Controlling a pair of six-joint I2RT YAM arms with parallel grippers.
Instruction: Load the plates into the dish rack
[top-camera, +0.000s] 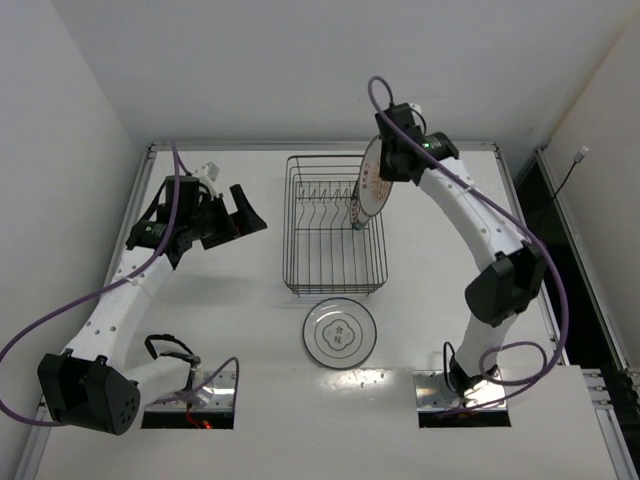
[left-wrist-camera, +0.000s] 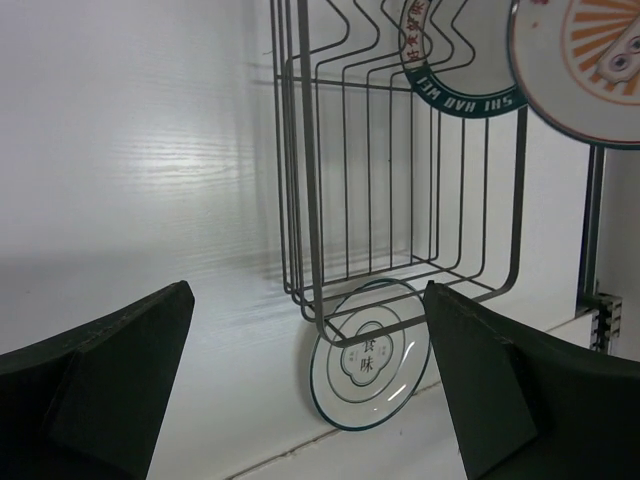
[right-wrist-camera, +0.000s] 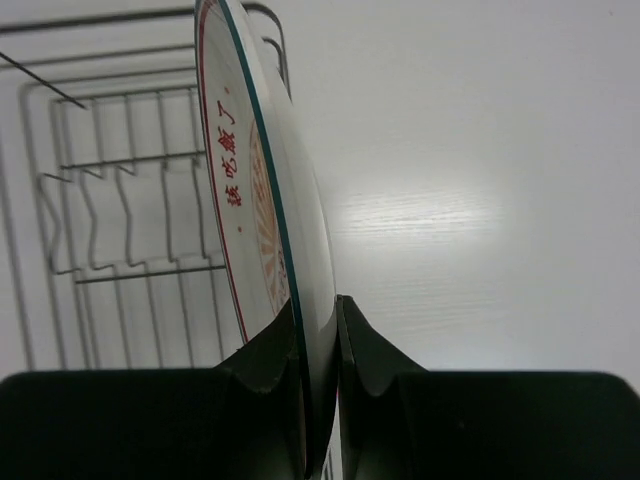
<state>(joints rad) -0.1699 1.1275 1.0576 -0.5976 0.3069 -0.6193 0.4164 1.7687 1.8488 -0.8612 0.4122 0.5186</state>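
White ware, three round pieces.

Item one, orange sunburst plate (right-wrist-camera: 250, 190): on edge, pinched at its rim by the right gripper (right-wrist-camera: 318, 350), one finger pressed to each face. It is held over the far right corner of the dish rack (top-camera: 335, 225). The wrist view cuts off its lower edge. Whether it touches the wires cannot be told.

Item two, green-rimmed plate (left-wrist-camera: 470, 98): standing inside the rack. The left wrist view cuts off its upper part, and from above it is hard to make out beside item one.

Item three, ringed plate (top-camera: 340, 333): flat on the table (top-camera: 230, 320), just in front of the rack's near end. Centre mark reads 食味.

Right arm (top-camera: 470, 215): elbow raised, forearm reaching toward the rack's far end.

Left arm (top-camera: 120, 300): stretched along the table's left side. The left gripper (top-camera: 243, 215) has its jaws wide apart, holds nothing, and faces the rack from well apart.
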